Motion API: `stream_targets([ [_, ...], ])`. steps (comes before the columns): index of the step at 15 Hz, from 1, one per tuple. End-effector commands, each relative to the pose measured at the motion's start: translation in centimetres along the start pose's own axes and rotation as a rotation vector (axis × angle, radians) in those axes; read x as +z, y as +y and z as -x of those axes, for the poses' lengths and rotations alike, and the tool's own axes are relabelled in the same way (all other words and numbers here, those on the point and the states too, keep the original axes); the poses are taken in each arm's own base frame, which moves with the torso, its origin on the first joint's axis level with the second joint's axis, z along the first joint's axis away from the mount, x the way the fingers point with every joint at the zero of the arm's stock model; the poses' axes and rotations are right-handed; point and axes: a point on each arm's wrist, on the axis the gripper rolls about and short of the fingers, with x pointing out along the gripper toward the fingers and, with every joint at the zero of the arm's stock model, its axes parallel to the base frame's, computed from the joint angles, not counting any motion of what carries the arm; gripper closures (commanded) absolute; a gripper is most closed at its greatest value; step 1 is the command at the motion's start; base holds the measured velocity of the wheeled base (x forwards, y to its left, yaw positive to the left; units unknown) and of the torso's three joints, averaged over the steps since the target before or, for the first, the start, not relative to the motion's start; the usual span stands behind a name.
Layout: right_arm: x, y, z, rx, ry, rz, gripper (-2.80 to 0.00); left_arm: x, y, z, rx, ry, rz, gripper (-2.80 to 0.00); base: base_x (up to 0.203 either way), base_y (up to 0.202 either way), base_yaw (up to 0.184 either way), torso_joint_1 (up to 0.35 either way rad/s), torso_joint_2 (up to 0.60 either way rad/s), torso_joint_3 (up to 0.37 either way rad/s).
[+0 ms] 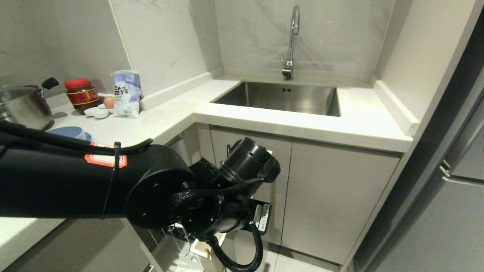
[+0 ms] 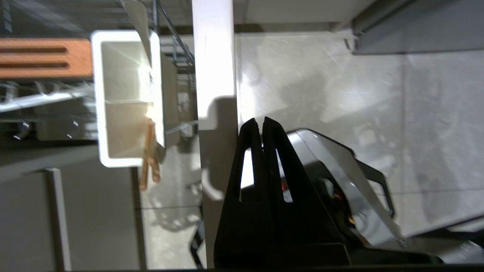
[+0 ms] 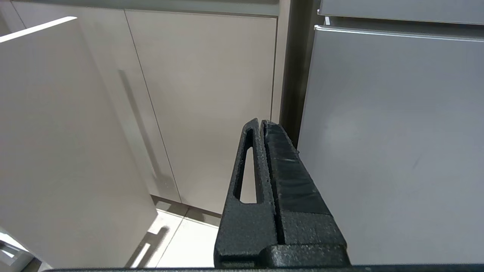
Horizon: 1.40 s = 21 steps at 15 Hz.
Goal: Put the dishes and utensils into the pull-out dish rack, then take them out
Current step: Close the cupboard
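Reaching down across the front of the counter (image 1: 264,122), the left arm (image 1: 75,181) fills the lower left of the head view, its wrist bent toward the pulled-out rack (image 1: 170,241) below the worktop. The left gripper (image 2: 262,122) hangs with its fingers pressed together and nothing between them, just beside the rack's white front panel (image 2: 213,56) on the floor side. Inside the rack, the white caddy (image 2: 126,98) sits next to the slotted wooden strip (image 2: 45,57); the chopsticks (image 2: 150,155) stand in one of its compartments, their ends sticking out past the rim. A pale handle-like shape leans at the caddy's other compartment, too blurred to name. Up on the counter, the blue bowl (image 1: 70,132) rests partly behind the arm, near the steel pot (image 1: 24,105), a red-lidded jar (image 1: 81,94), a white bag (image 1: 126,93), an egg (image 1: 109,102) and small white saucers (image 1: 96,112). The sink (image 1: 280,99) and tap (image 1: 292,41) lie beyond. The right gripper (image 3: 262,124), also closed and empty, is parked low facing cabinet doors (image 3: 204,94).
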Motion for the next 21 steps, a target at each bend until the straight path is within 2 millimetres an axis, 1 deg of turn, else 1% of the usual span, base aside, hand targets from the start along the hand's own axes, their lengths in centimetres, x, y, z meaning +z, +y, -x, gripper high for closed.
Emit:
stream_targets([
  [1, -0.6, 0.0, -0.1, 0.000, 0.022, 0.000, 0.00, 0.6, 1.4, -0.4, 0.038, -0.004, 0.014, 0.00, 0.000, 0.000, 0.000, 0.000, 0.00, 0.000],
  [2, -0.6, 0.0, -0.1, 0.000, 0.022, 0.000, 0.00, 0.7, 2.0, -0.7, 0.057, -0.001, -0.001, 0.00, 0.000, 0.000, 0.000, 0.000, 0.00, 0.000],
  [5, -0.6, 0.0, -0.1, 0.000, 0.022, 0.000, 0.00, 1.2, 4.6, -1.9, 0.144, 0.021, -0.049, 0.00, 0.000, 0.000, 0.000, 0.000, 0.00, 0.000],
  [7, -0.6, 0.0, -0.1, 0.000, 0.022, 0.000, 0.00, 1.5, 5.8, -2.6, 0.174, 0.036, -0.047, 0.00, 0.000, 0.000, 0.000, 0.000, 0.00, 0.000],
  [10, -0.6, 0.0, -0.1, 0.000, 0.022, 0.000, 0.00, 2.1, 7.9, -3.0, 0.269, 0.029, -0.043, 0.00, 0.000, 0.000, 0.000, 0.000, 0.00, 0.000],
  [14, -0.6, 0.0, -0.1, 0.000, 0.020, 0.000, 0.00, 3.4, 12.4, -4.2, 0.501, -0.016, -0.021, 0.00, 0.000, 0.000, 0.000, 0.000, 0.00, 0.000],
  [17, -0.6, 0.0, -0.1, 0.000, 0.022, 0.000, 0.00, 4.0, 15.9, -5.0, 0.655, -0.006, -0.011, 0.00, 0.000, 0.000, 0.000, 0.000, 0.00, 0.000],
  [18, -0.6, 0.0, -0.1, 0.000, 0.022, 0.000, 0.00, 4.2, 16.5, -5.1, 0.675, -0.007, -0.010, 0.00, 0.000, 0.000, 0.000, 0.000, 0.00, 0.000],
  [21, -0.6, 0.0, -0.1, 0.000, 0.022, 0.000, 0.00, 4.1, 15.9, -5.1, 0.659, -0.009, -0.020, 0.00, 0.000, 0.000, 0.000, 0.000, 0.00, 0.000],
])
